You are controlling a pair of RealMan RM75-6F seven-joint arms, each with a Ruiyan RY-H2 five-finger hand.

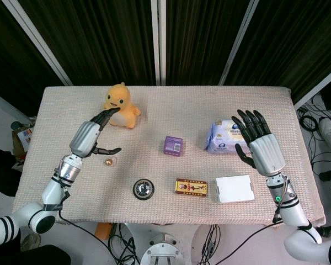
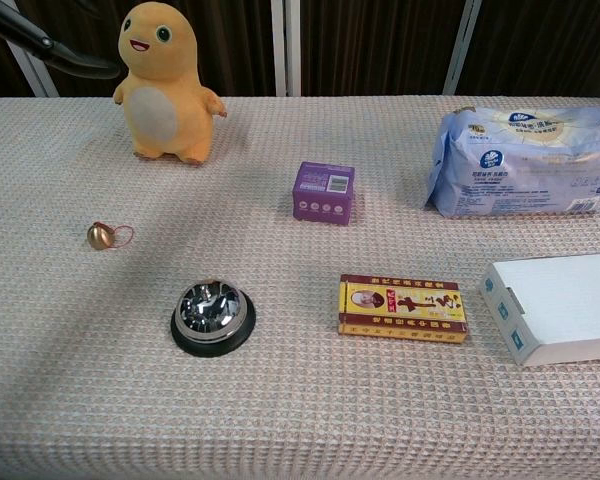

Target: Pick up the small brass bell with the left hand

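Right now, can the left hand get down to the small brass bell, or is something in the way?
Probably yes. The left hand hovers open beside the small brass bell, which lies alone on the cloth, apart from the plush toy and the call bell. Nothing blocks it.

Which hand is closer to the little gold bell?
The left hand. It hovers open just above and left of the bell, fingers apart. The right hand is far across the table, over by the tissue pack.

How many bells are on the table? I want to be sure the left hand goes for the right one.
2. The small brass bell lies near the table's left edge, below the left hand. The chrome counter bell sits nearer the front, left of centre.
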